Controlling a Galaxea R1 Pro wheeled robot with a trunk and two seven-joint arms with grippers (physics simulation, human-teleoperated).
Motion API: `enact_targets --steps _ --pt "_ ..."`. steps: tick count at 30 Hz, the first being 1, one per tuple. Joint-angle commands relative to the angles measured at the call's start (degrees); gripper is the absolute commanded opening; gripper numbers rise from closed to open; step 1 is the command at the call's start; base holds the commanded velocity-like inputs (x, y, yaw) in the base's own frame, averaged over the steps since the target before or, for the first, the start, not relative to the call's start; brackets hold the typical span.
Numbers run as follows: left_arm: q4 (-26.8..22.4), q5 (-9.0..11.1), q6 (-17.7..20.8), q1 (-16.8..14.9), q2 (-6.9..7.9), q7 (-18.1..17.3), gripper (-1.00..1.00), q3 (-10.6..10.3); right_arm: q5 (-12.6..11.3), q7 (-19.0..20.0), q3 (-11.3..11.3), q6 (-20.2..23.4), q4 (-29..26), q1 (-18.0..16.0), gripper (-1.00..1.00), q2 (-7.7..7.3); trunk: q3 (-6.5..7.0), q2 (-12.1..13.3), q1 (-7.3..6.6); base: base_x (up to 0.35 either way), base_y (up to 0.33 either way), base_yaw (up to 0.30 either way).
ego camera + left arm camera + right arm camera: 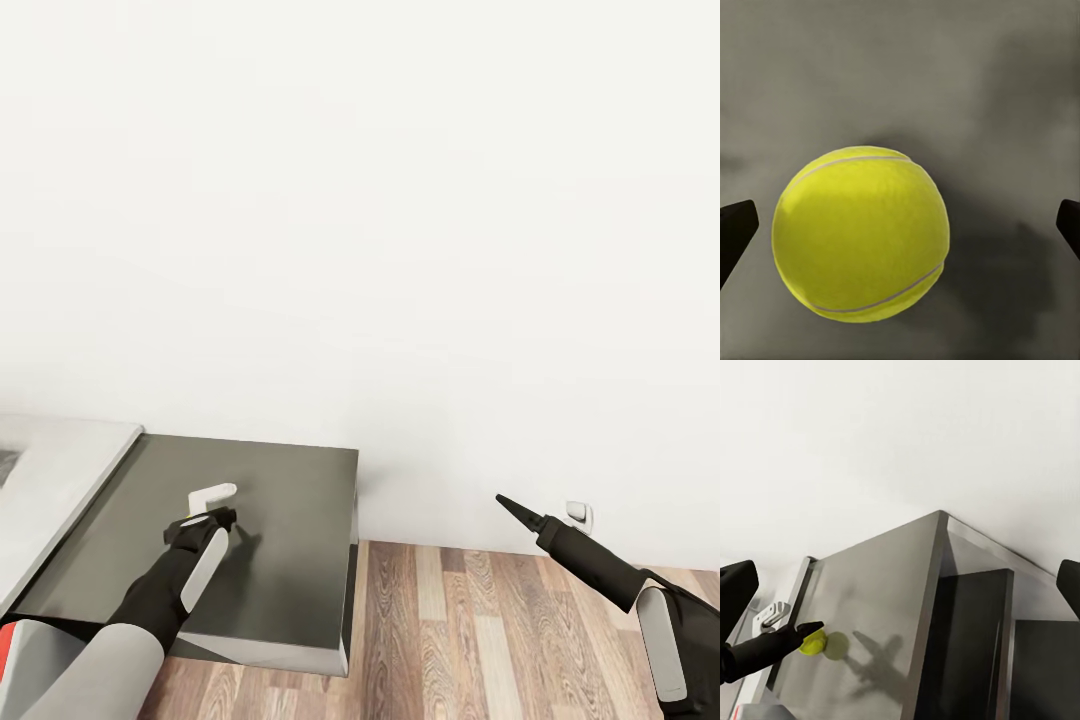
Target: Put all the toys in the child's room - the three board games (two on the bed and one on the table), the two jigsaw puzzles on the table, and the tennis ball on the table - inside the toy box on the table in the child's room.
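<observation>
- While the left end effector [900, 229] hangs over the dark-grey cabinet section of the table [290, 520], its two dark fingers stand wide apart at both edges of the left wrist view, and they do not touch anything.
- Between these fingers is the tennis ball [861, 234], yellow-green with a pale seam. It is above or on the grey top; I cannot tell if it rests there, but a soft shadow lies beside it.
- From the right wrist view the tennis ball is just at the tip of the left end effector, and a second yellowish round spot sits beside it on the grey top.
- Over the wood-plank floor [480, 640], well apart from the table, the right end effector [512, 506] points toward the white wall [400, 200]; its fingers are apart and hold nothing.
- A small white piece near the right end effector is its own wrist-camera mount.
</observation>
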Motion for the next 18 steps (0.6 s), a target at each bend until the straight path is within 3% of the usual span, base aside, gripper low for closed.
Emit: enact_targets --steps 1,18 --pt "-0.1 0.5 0.2 0.0 0.08 0.5 1.0 -0.3 -0.2 0.1 -0.1 0.3 0.0 0.0 1.0 0.0 -0.1 -0.1 0.03 0.0 0.0 0.0" --pt "-0.1 0.5 0.2 0.0 0.06 0.5 1.0 -0.3 -0.1 0.1 -0.1 0.3 0.0 0.0 1.0 0.0 -0.1 -0.1 0.03 0.0 0.017 0.0"
